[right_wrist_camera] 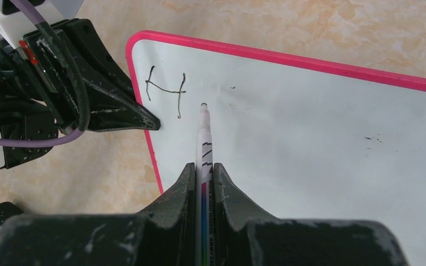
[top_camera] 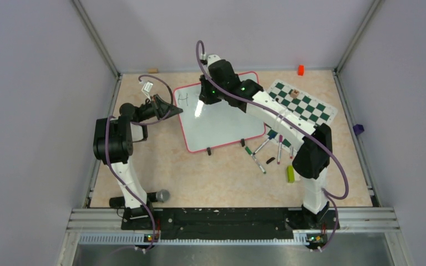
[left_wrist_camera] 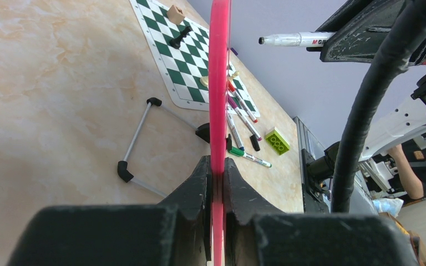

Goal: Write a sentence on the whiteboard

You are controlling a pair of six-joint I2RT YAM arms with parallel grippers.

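The whiteboard (top_camera: 224, 122) stands propped up at a slant, glossy white with a pink rim (left_wrist_camera: 219, 83). Of the sentence, only a dark letter "H" (right_wrist_camera: 166, 91) shows, near the board's far left corner (top_camera: 184, 98). My left gripper (left_wrist_camera: 218, 177) is shut on the board's left rim (top_camera: 170, 108). My right gripper (right_wrist_camera: 204, 169) is shut on a white marker (right_wrist_camera: 204, 138) and hovers over the board (top_camera: 202, 101). The marker's tip sits just right of the "H". Whether it touches the surface I cannot tell.
A green-and-white chess mat (top_camera: 305, 106) with a few pieces lies right of the board. Several loose markers (top_camera: 266, 156) and a green brick (top_camera: 290, 174) lie near the board's front right corner. An orange block (top_camera: 300, 70) sits at the back. A wire stand (left_wrist_camera: 138, 138) shows under the board.
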